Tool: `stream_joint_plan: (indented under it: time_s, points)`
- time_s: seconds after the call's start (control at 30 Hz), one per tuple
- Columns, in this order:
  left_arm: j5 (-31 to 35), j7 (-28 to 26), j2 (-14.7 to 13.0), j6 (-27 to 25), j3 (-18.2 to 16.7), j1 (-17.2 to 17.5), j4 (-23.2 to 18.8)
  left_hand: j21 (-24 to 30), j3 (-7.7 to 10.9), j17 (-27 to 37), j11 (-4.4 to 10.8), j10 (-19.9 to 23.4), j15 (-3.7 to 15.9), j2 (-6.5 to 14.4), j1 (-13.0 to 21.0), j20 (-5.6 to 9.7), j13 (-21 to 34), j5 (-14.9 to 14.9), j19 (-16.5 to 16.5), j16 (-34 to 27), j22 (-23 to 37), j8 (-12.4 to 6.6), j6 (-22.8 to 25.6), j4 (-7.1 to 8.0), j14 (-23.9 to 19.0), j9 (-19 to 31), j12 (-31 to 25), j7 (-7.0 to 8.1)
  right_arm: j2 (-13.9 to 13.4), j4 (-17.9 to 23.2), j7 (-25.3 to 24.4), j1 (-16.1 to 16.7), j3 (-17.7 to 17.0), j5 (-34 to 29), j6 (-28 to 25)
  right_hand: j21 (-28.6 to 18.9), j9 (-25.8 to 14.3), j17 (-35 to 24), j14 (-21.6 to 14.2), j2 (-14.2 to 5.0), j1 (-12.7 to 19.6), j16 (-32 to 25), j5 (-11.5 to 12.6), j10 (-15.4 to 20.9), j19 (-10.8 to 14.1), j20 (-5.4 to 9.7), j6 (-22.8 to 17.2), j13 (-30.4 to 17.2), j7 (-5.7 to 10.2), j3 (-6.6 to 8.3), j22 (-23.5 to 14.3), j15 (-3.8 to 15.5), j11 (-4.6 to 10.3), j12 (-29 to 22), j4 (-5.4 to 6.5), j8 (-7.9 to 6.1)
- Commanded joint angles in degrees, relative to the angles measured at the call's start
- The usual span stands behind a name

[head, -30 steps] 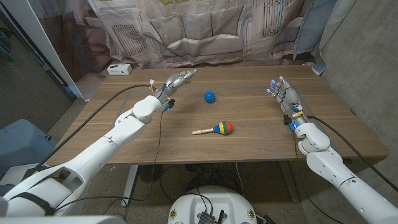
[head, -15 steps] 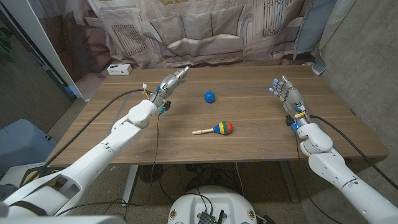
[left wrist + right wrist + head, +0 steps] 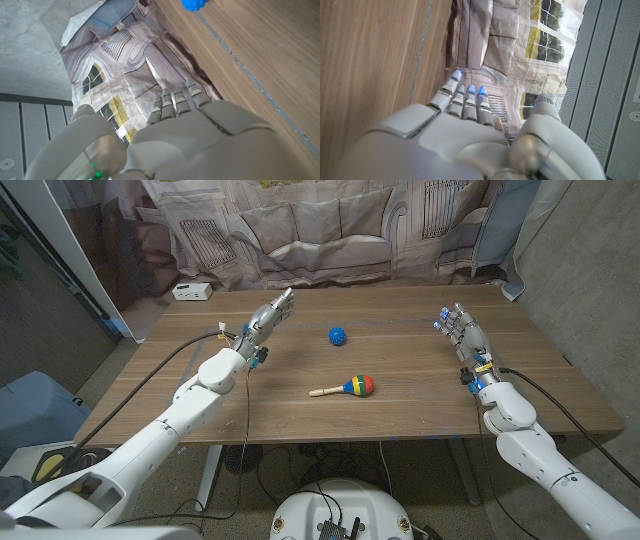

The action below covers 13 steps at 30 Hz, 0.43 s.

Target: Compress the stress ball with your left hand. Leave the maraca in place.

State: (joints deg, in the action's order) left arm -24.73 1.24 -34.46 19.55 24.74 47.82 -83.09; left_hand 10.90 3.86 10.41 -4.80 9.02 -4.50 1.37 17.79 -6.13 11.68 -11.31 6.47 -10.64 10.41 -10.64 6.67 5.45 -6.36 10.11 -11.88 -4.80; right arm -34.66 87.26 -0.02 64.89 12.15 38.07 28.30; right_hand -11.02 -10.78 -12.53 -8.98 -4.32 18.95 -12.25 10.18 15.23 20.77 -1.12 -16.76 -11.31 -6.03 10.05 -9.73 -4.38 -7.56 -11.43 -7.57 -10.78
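A small blue spiky stress ball (image 3: 338, 335) sits on the wooden table (image 3: 400, 410) past its middle; a piece of it shows as the stress ball (image 3: 194, 4) in the left wrist view. The maraca (image 3: 350, 387), with a striped head and a pale handle, lies nearer the front, head to the right. My left hand (image 3: 266, 316) hovers to the left of the ball, well apart from it, fingers stretched out and holding nothing. My right hand (image 3: 462, 332) stands at the table's right side with its fingers straight and apart, holding nothing.
A small white box (image 3: 191, 291) lies at the table's far left corner. A printed curtain (image 3: 330, 225) hangs close behind the far edge. A grey wall (image 3: 590, 270) stands to the right.
My left hand has drawn back to the left, away from the ball. The right hand, the ball and the maraca have stayed where they were.
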Motion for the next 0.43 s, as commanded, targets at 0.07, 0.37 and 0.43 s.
stream_joint_plan:
  time_s: [0.07, 0.37, 0.43]
  points:
    - [-4.1, 3.2, 0.8, 2.6, -1.1, 0.9, 2.6, 0.5, -0.33, 0.1, 0.2, 0.9, 0.06, -0.1, -0.3, 0.08, -0.1, -0.5, 0.6, -0.5, 0.0, -0.5, 1.1, 0.03, -0.9, 0.1, -0.5, -0.03, 0.5, 0.4, -1.5, 0.4, 0.4, -0.5, -0.4, -0.1, -0.2, -0.1, 0.1, 0.51, 0.1, 0.3, 0.0, 0.0, 0.3, 0.4, 0.3, -0.1, 0.06, -0.06, -0.2, -0.09, -0.27, 0.1, -0.06, 0.0]
    - [-5.3, 6.2, 1.6, 3.4, -0.6, -1.1, 6.5, 0.5, -0.4, 0.0, 0.37, 1.2, 0.2, -0.1, -0.3, 0.06, -0.1, -0.6, 0.6, -0.5, -0.1, -0.6, 1.5, -0.04, -1.1, 0.1, -0.5, -0.03, 0.9, 1.8, -4.2, 0.6, 0.7, -2.0, -1.4, -0.1, -0.2, -0.1, 0.0, 0.37, 0.1, 0.2, 0.0, 0.1, 0.2, 0.23, 0.3, -0.1, 0.03, -0.01, -0.2, -0.14, -0.23, 0.0, -0.05, -0.1]
    - [-5.7, 7.3, 1.8, 3.8, -0.5, -1.6, 7.4, 0.5, -0.41, 0.0, 0.35, 1.2, 0.19, 0.0, -0.3, 0.06, -0.1, -0.6, 0.6, -0.5, -0.1, -0.59, 1.6, -0.05, -1.1, 0.1, -0.5, -0.05, 1.1, 2.3, -5.0, 0.8, 0.9, -2.5, -1.7, -0.1, -0.2, -0.1, 0.0, 0.36, 0.2, 0.2, 0.0, 0.1, 0.2, 0.2, 0.2, -0.1, 0.07, -0.01, -0.2, -0.16, -0.22, 0.0, -0.05, -0.11]
